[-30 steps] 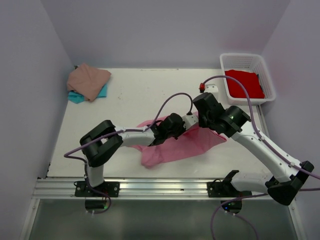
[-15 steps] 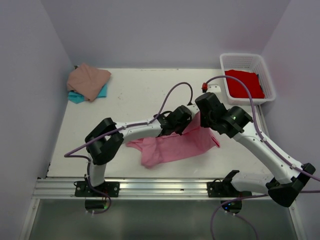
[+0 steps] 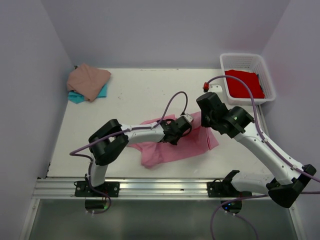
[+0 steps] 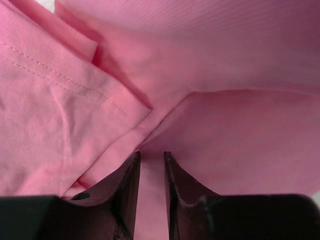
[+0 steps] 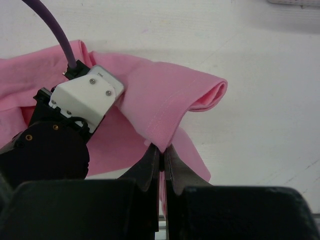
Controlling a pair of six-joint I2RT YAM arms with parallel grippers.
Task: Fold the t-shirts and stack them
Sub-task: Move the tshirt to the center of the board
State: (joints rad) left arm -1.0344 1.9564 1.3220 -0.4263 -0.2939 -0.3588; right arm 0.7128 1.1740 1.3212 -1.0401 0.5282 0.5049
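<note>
The bright pink t-shirt (image 3: pixel 172 146) lies crumpled on the table's near middle. My right gripper (image 3: pixel 201 118) is shut on its right hem, a fold of which hangs lifted high above the table (image 5: pixel 161 150). My left gripper (image 3: pixel 176 132) rests low on the same shirt (image 4: pixel 225 135); its jaws (image 4: pixel 151 156) stand a narrow gap apart, with pink cloth showing beneath them and nothing pinched. The left wrist's white housing (image 5: pixel 90 92) sits close beside the lifted fold. A tan-pink t-shirt (image 3: pixel 88 80) lies folded on a teal one (image 3: pixel 76 97) at the far left. A red t-shirt (image 3: pixel 243 83) fills the basket.
The white lattice basket (image 3: pixel 240 56) stands at the far right corner, close behind my right arm. Purple cables loop over both arms. Grey walls close in the table on three sides, and a metal rail (image 3: pixel 160 187) runs along the near edge.
My left gripper has come down onto the pink shirt, shifted slightly left, and its jaws have parted a little. The raised cloth has settled flatter. My right gripper keeps its hold.
</note>
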